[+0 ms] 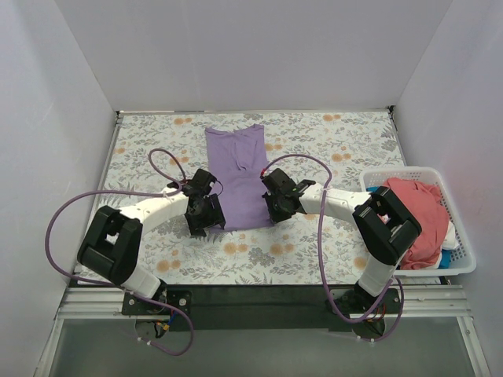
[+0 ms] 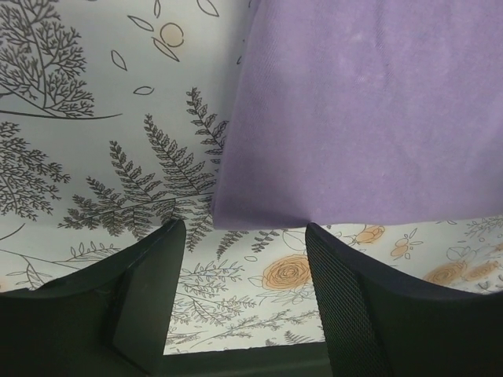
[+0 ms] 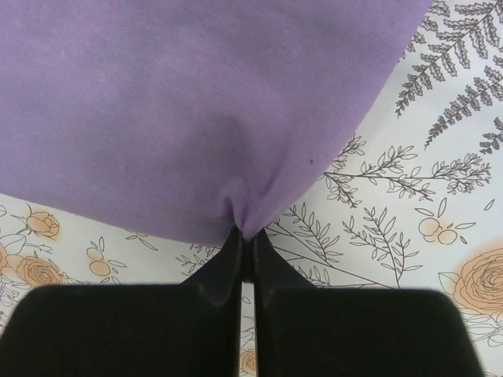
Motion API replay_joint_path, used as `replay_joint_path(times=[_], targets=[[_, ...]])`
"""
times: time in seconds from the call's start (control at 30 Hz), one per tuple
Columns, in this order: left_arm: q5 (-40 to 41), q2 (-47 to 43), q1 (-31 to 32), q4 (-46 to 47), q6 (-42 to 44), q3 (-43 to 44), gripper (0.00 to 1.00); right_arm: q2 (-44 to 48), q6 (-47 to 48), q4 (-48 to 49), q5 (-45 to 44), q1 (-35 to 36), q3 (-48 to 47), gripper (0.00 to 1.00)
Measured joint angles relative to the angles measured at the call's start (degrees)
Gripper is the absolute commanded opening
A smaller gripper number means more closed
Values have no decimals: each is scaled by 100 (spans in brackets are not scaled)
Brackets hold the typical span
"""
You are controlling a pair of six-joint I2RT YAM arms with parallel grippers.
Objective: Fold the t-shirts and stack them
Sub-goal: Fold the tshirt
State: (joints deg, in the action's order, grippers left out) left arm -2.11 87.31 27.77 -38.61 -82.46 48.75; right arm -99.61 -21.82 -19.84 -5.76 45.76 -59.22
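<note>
Lavender shirt (image 1: 236, 177) lies flat mid-table (image 1: 157, 141), folded narrow. Left gripper (image 2: 244, 228) at its near-left corner, jaws spread, holding nothing. Right gripper (image 3: 245, 236): jaws pressed together, pinching the near-right hem. Coral shirt (image 1: 416, 216) heaped in basket (image 1: 465, 253), far right.

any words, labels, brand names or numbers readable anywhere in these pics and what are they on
No readable text in any view.
lavender t-shirt: plain, no print or tag showing.
coral-pink t-shirt and white basket: no label visible.
table cover: only a leaf and flower pattern.
left arm and right arm: no marking legible; any would be too small to tell.
</note>
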Motion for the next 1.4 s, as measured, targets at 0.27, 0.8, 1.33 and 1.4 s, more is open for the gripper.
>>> replay_joint_path(times=[0.27,0.8,1.33,1.4], targets=[[356,52,48,-249,-28,236,52,2,83,24,20,2,9,1],[431,619,203,-409,-4,529,52,4,118,33,31,2,13,1],[341,887,407,-415,-39,741,0,2,129,35,33,2,13,1],[339,892,404,-431,-37,750,0,7,144,33,39,2,13,1]])
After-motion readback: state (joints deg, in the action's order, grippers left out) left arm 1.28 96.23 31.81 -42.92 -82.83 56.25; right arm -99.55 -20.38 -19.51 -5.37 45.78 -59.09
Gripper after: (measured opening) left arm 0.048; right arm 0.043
